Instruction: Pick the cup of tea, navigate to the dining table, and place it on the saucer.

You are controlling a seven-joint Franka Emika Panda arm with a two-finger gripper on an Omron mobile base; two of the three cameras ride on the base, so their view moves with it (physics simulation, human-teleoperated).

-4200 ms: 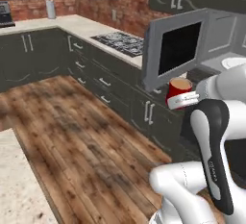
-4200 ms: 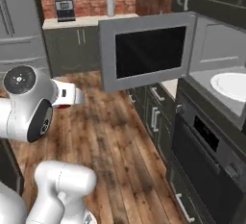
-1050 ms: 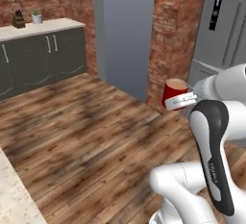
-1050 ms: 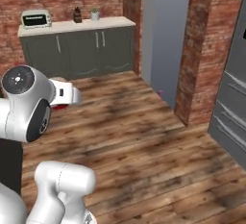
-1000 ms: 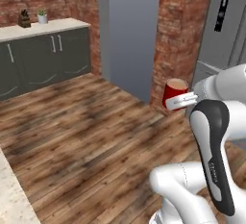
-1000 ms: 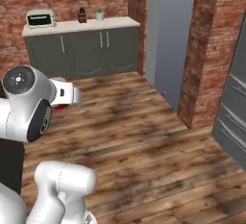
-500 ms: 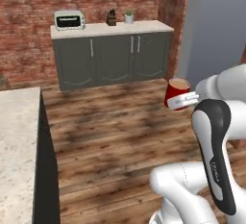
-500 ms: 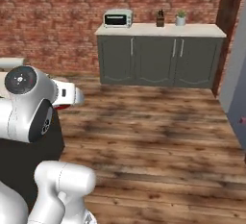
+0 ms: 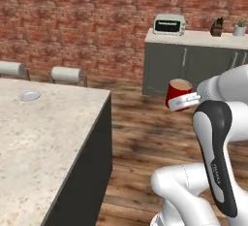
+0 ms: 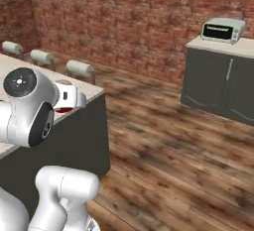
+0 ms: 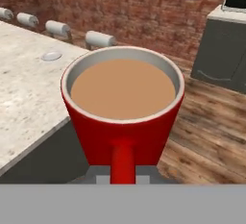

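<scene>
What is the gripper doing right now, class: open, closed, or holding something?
Gripper: closed on the red cup of tea, carried upright in the air, off the dining table.

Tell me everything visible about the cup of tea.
The cup of tea is a glossy red mug, tapering toward its base, with a pale inner wall and a side handle facing the hand camera. Light brown liquid fills it nearly to the rim. It stays upright, carried in the air by the gripper, above wooden floor beside the dining table.

Dining table, saucer newly in view
</scene>
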